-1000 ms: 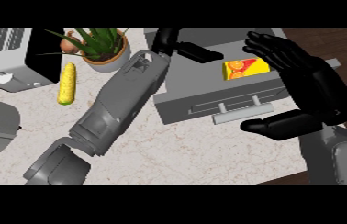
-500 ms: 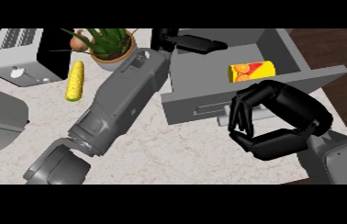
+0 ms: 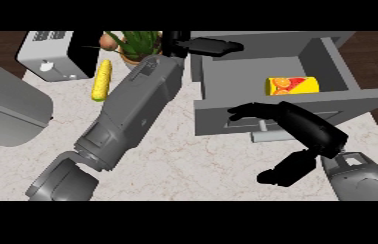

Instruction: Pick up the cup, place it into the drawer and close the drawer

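The white marbled counter [image 3: 192, 168] takes up most of my view, and my long grey left forearm [image 3: 136, 108] lies slantwise across it. It ends at the black left hand [image 3: 210, 45], whose fingers are straight and hold nothing, up at the far left corner of the open grey metal drawer [image 3: 221, 120].

What changed in the last second is on the other side. The black right hand [image 3: 306, 128] was spread over the drawer's inside and has since come down to the drawer's front panel. Its fingers now reach out leftward across that panel, with the thumb hanging below, and it grips nothing.

The small orange-and-yellow cup [image 3: 292, 85] lies on its side in the drawer, against the front wall towards the right, clear of both hands.

I take the placing as finished, so only the closing is left. The right hand seems set to push the front panel inward.
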Motion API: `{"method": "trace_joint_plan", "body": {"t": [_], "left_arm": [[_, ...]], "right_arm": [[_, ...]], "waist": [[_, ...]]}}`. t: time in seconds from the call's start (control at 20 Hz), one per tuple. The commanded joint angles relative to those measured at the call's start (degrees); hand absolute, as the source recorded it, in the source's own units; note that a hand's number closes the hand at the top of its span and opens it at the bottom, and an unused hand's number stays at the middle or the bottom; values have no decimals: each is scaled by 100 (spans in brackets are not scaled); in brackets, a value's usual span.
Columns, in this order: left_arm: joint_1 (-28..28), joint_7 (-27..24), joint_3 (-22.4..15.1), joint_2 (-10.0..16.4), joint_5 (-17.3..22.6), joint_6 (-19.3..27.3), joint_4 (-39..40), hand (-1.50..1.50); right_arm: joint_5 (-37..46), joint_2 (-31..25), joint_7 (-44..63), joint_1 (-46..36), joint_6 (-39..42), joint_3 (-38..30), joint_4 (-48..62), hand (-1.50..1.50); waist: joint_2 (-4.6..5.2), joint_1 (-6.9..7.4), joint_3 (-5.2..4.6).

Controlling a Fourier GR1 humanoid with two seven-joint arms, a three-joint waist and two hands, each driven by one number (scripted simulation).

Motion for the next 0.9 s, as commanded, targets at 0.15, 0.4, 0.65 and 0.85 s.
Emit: {"method": "trace_joint_plan", "body": {"t": [0.15, 0.4, 0.65, 0.85], "left_arm": [[691, -309, 76, 137, 92, -618, -266, -150], [960, -301, 27, 110, 50, -409, -668, -150], [1348, -215, 55, 378, 118, -764, -1071, -150], [1617, -8, 52, 699, 136, -876, -1374, -150]], "right_arm": [[1518, 243, -603, -102, -694, 585, 1710, -150], [2265, 505, -1424, -758, -1246, 809, 3635, 150], [2338, 683, -2218, -1525, -1826, 328, 5348, 150], [2113, 558, -2820, -2082, -2018, -201, 6089, 150]], "waist": [[-42, 515, -2], [-52, 743, 7], [0, 867, 15], [21, 1025, 21]]}}
